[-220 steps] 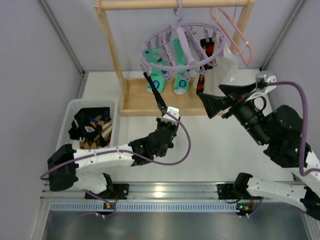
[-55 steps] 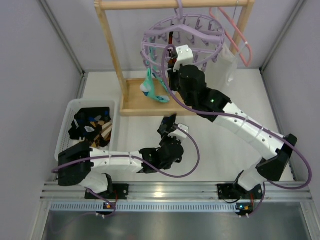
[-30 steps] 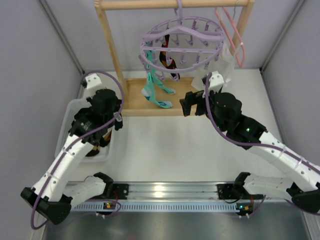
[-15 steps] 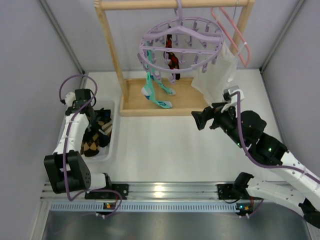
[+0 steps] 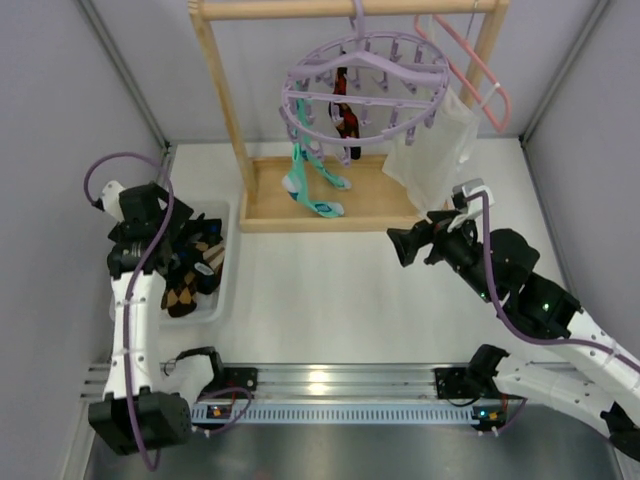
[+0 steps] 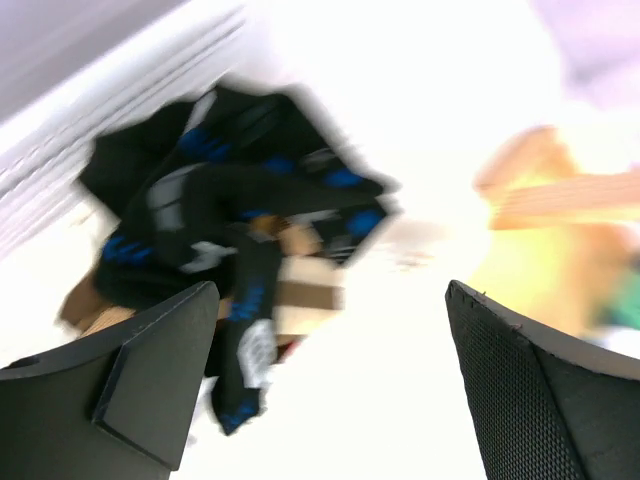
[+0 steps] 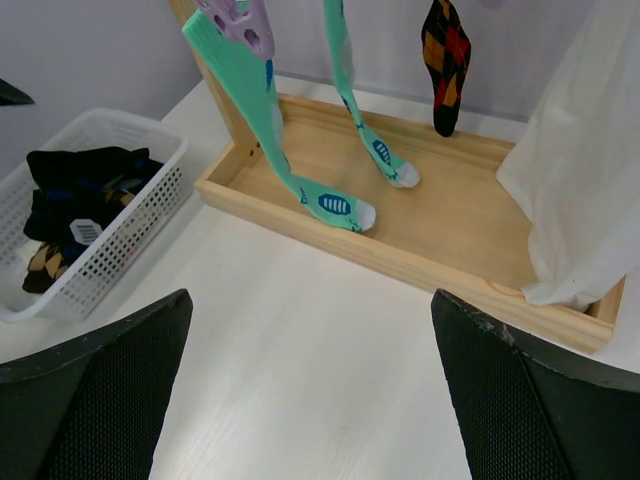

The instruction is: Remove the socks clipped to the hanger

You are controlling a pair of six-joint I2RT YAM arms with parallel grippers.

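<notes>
Two teal-green socks (image 7: 300,180) and one dark argyle sock (image 7: 447,55) hang from clips on the lavender ring hanger (image 5: 365,85), which dangles by its centre hook from the top bar of the wooden rack (image 5: 222,95). The teal pair reach down with their white toes to the floor of the rack's base tray (image 7: 470,215); whether they touch it cannot be told. The argyle one hangs farther back, its tip clear of the tray. Just right of the ring hang a white translucent cloth bag (image 5: 435,150) and a thin pink coat hanger (image 5: 478,75).

More socks lie heaped in the white basket (image 7: 130,215) on the left of the surface (image 5: 330,300): black socks with blue marks (image 6: 200,200) on top of brown argyle socks (image 5: 180,295). The left hand (image 6: 332,295) hovers over this heap with its fingers spread wide and nothing between them; its wrist view is blurred. The right hand (image 7: 311,300) hangs above the bare surface in front of the tray, also wide open and empty, pointing toward the rack.
</notes>
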